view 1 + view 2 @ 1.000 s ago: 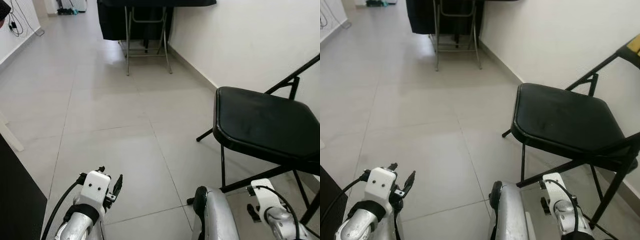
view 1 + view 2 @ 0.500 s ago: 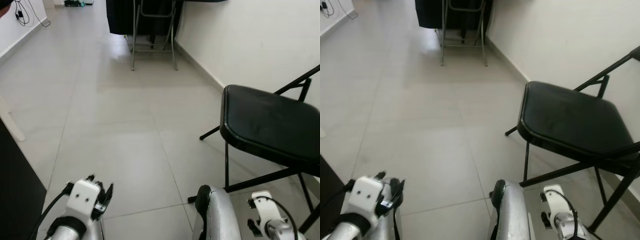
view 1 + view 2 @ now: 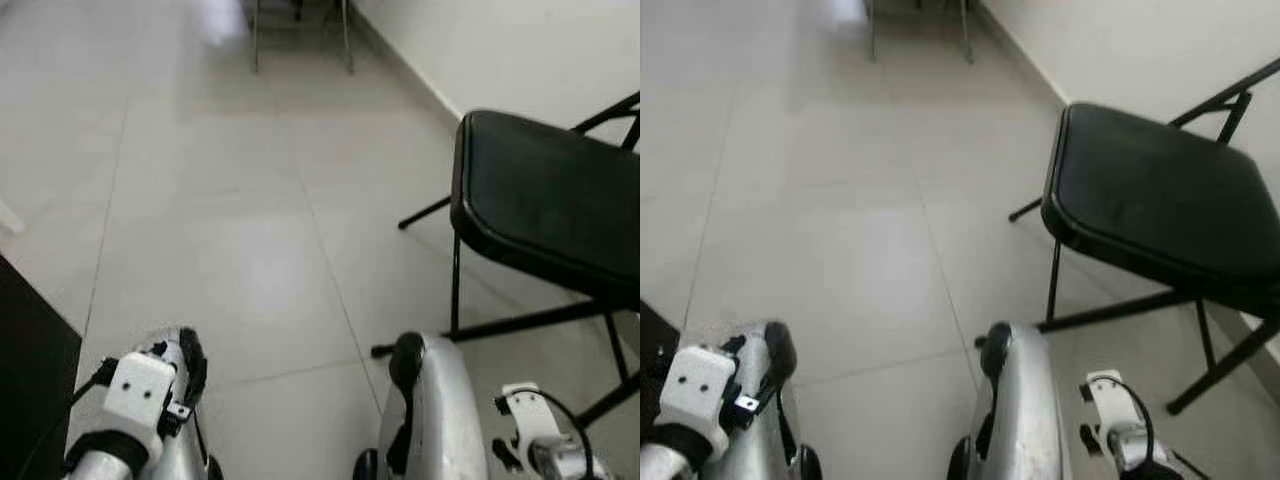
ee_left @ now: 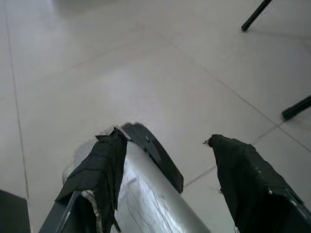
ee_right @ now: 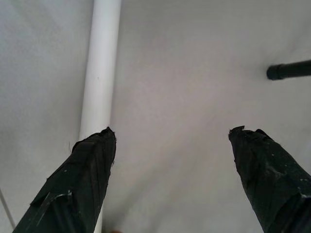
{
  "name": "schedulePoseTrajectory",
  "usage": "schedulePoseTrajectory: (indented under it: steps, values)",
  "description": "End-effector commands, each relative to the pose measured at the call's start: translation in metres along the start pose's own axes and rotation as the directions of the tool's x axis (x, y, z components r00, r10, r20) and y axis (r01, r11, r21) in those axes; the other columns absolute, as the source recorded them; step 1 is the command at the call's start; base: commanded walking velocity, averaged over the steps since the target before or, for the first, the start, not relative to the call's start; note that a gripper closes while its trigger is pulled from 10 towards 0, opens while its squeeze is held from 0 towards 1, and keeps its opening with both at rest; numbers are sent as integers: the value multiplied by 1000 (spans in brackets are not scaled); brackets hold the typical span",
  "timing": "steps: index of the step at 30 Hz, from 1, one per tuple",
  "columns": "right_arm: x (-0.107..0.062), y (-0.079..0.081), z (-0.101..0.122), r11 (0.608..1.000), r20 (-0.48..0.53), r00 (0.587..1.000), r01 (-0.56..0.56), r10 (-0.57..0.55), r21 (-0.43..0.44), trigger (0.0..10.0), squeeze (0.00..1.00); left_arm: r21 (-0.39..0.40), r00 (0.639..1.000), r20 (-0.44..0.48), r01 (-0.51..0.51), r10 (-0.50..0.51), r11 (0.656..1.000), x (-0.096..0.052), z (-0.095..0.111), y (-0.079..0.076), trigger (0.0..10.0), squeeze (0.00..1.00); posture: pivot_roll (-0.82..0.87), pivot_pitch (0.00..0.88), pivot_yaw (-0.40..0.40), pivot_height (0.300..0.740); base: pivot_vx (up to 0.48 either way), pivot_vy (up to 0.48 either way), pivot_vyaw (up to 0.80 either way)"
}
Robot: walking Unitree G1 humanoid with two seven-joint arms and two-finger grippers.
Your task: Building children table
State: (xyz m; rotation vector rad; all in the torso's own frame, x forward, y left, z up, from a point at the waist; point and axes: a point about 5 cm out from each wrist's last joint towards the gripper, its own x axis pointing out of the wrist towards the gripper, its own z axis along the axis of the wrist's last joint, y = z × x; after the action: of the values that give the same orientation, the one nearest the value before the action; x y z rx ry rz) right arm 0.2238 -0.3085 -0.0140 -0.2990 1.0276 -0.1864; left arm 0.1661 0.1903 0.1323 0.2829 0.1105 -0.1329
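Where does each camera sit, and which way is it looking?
Left eye view: on the head, looking forward and down at the pale tiled floor and the black padded folding chair; both silver arms show.
Right eye view: beside it on the head, same scene.
Left wrist view: on the left wrist, along the open left pincer at floor and a silver robot part.
Right wrist view: on the right wrist, along the open right pincer at floor and a white round bar.
Both wrist views share black chair feet.

No readable text, label, brand, number or sign anywhere in these views.
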Motion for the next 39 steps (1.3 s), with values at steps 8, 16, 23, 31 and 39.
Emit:
schedulePoseTrajectory:
  steps: [8,16,23,31,39]
  values:
    - [3,10,-14,994,-2,996,-84,85,72,10000,0,-6,998,-61,8,-9,1000,-22,3,3,10000,0,75,333,-123,300,0,0,0]
    - [3,14,-18,980,94,976,-198,195,24,10000,0,-25,995,-93,38,-40,999,-35,13,-4,10000,0,96,443,-108,300,0,0,0]
    - [5,17,-27,985,95,980,-174,172,7,10000,0,-16,992,-124,10,-12,1000,-52,21,4,10000,0,163,497,-99,300,0,0,0]
    - [5,18,-36,989,98,984,-149,149,-3,10000,0,2,985,-172,-6,7,1000,-72,23,11,10000,0,204,531,-86,300,0,0,0]
    - [5,15,-39,993,148,983,-114,109,23,10000,0,10,983,-181,39,-37,999,-79,24,12,10000,0,233,575,-43,300,0,0,0]
